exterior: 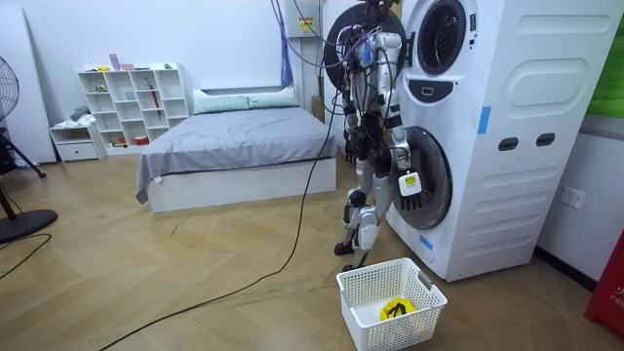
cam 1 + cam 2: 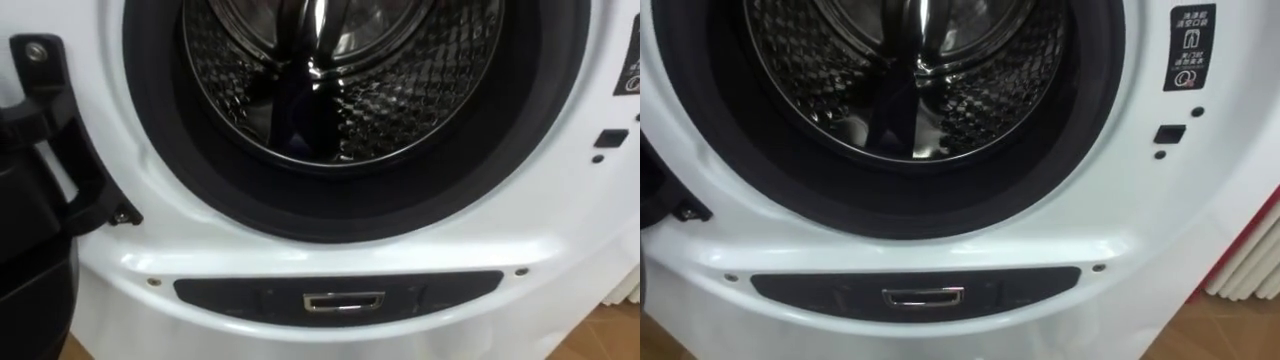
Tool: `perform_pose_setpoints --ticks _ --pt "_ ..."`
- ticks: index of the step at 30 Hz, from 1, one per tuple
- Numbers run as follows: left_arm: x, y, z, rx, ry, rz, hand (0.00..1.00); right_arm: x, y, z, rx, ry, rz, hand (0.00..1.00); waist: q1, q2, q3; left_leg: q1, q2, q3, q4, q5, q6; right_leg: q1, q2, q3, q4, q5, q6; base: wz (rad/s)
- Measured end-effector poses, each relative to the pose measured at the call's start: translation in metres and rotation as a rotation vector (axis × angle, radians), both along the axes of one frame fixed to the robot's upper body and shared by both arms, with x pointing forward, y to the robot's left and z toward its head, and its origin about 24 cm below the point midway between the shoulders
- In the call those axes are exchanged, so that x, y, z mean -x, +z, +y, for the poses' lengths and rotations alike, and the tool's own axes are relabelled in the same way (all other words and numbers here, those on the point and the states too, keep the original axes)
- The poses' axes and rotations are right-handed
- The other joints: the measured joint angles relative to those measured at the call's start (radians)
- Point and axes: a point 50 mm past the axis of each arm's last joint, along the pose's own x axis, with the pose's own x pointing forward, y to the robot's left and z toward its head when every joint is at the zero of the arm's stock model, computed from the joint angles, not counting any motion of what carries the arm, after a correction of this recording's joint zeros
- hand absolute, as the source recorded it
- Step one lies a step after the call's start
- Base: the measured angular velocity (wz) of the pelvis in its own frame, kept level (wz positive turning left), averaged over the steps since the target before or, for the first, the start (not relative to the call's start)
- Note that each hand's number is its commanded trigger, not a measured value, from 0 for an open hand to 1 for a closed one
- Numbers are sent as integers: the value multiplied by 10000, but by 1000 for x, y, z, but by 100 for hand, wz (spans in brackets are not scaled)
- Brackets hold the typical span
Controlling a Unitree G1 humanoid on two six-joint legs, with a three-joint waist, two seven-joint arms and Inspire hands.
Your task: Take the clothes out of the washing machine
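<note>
The upper washing machine's round opening (image 2: 355, 205) is right in front of me, ringed by a dark rubber seal. Inside, the steel drum (image 2: 400, 90) shows its dimpled wall and a shiny paddle (image 2: 315, 40). The machine's dark door (image 2: 40, 170) stands open at the left on its hinge. In the room view I stand facing the stacked white machines (image 1: 487, 136). My right hand (image 1: 408, 185) hangs low in front of the lower machine's door, and my left hand (image 1: 349, 146) hangs at my other side. A yellow and black piece (image 1: 395, 309) lies in the white basket (image 1: 363, 289).
A dark panel with a metal latch (image 2: 343, 301) runs below the opening. The white basket stands on the wood floor just to my right. A grey bed (image 1: 234, 146) and a white shelf (image 1: 132, 97) are further back in the room. A black fan (image 1: 15, 136) stands at the room view's left.
</note>
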Motion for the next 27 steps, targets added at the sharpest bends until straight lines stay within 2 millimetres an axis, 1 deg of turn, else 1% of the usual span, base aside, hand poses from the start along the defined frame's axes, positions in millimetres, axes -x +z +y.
perform_pose_setpoints --ticks 5,6,7,9,10,11,12,13,14,15,16,17,18,19,20,21,22,23,24,25,26,27 --pt "0 0 0 -36 21 -30 0 4 0 0 5 -26 34 0 37 48 2 -121 75 -115 352 -102 -69 -3 79 -12 4 -5 -9 6" --pt "0 0 0 -29 13 -15 0 2 0 0 15 54 -36 0 72 65 6 -248 158 -89 647 -244 -95 -52 144 3 26 -22 -38 -8" --pt "0 0 1 -26 14 -41 0 -1 0 0 25 250 -74 0 212 111 -18 -400 245 -27 1005 -390 -146 -146 231 26 88 -72 -141 -13" --pt "-2 1 2 -3 167 -167 0 -1 1 -1 73 455 -62 0 303 122 -17 -739 339 -63 1559 -553 -266 -280 355 -23 167 -153 -327 -8" --pt "-9 2 3 59 173 -373 0 -3 1 -2 117 521 -136 0 302 133 -34 -986 346 -295 1774 -565 -323 -419 458 -51 169 -130 -440 7" --pt "-14 2 3 113 136 -519 0 -4 2 -3 167 550 -183 0 294 132 -45 -1116 342 -443 1799 -555 -376 -534 489 -69 158 -129 -508 12" --pt "-23 3 2 202 99 -734 0 -5 2 -6 346 650 -208 0 273 103 -87 -1384 344 -635 1813 -480 -495 -834 523 -183 157 -75 -655 -5" --pt "-30 3 1 308 132 -941 0 -9 4 -11 594 858 -296 0 287 185 -75 -1746 464 -730 2580 -634 -660 -1106 444 -536 226 -22 -797 -21" --pt "-29 3 0 358 174 -921 0 -11 5 -13 733 1001 -318 0 288 243 -34 -1921 627 -532 3554 -851 -766 -1128 518 -719 263 6 -861 -65" --pt "-22 2 -1 462 310 -743 0 -12 6 -17 933 1021 -353 0 178 490 -65 -1874 1060 -255 5188 -1049 -941 -1065 708 -1151 327 14 -961 -65" --pt "-25 2 0 528 332 -802 0 -15 8 -21 1117 924 -522 0 -143 712 -55 -1689 1299 -266 6351 -1047 -972 -1049 876 -1575 438 -23 -1048 -45" --pt "-31 3 1 539 266 -935 0 -15 8 -21 1191 846 -522 0 -352 769 -32 -1575 1368 -353 6672 -1004 -1045 -1082 924 -1800 591 -21 -1070 8" --pt "-45 5 4 534 133 -1290 0 -12 8 -22 1201 498 -511 0 -571 773 -15 -1140 1456 -446 6691 -932 -1172 -1292 901 -2254 885 -41 -1104 13" --pt "-65 8 3 596 39 -1874 0 -14 9 -22 1214 282 -620 0 -585 774 -17 -581 1506 -444 6359 -821 -1372 -1553 882 -2570 1100 -27 -1129 0" --pt "-74 10 1 667 -23 -2198 0 -15 9 -23 1244 233 -675 0 -596 821 -36 -338 1570 -455 6116 -798 -1414 -1632 905 -2634 1153 7 -1187 0" --pt "-96 15 -3 871 -344 -2841 0 -18 10 -23 1286 210 -759 0 -707 924 -51 99 1757 -489 5366 -735 -1530 -1912 904 -2847 1327 41 -1243 22" --pt "-113 20 -9 1070 -702 -3451 0 -22 10 -23 1266 -23 -909 0 -708 936 -23 544 1943 -455 4209 -1140 -1808 -2266 829 -2942 1645 70 -1273 28" --pt "-120 22 -11 1157 -819 -3716 0 -22 10 -23 1265 -147 -911 0 -675 968 -26 776 1950 -347 3572 -1445 -1860 -2482 765 -2910 1865 117 -1304 30" --pt "-131 26 -15 1246 -1122 -4015 0 -24 10 -22 1262 -407 -1003 0 -632 965 -30 1225 1972 -86 2201 -1853 -1789 -2946 663 -2621 2252 283 -1368 37" --pt "-140 28 -20 1287 -1506 -4168 0 -24 11 -22 1221 -699 -1070 0 -548 1032 24 1578 1823 46 825 -1943 -1560 -3604 501 -2112 2889 463 -1346 36" --pt "-143 29 -22 1289 -1631 -4224 0 -27 11 -23 1191 -906 -1170 0 -513 904 51 1688 1629 97 291 -1856 -1247 -4160 254 -1960 3579 541 -1364 9" --pt "-142 30 -16 1099 -1636 -4190 0 -33 12 -21 1019 -1152 -1430 0 -383 555 86 1516 1178 -20 155 -1745 -752 -5068 220 -1595 3862 578 -1109 -40"
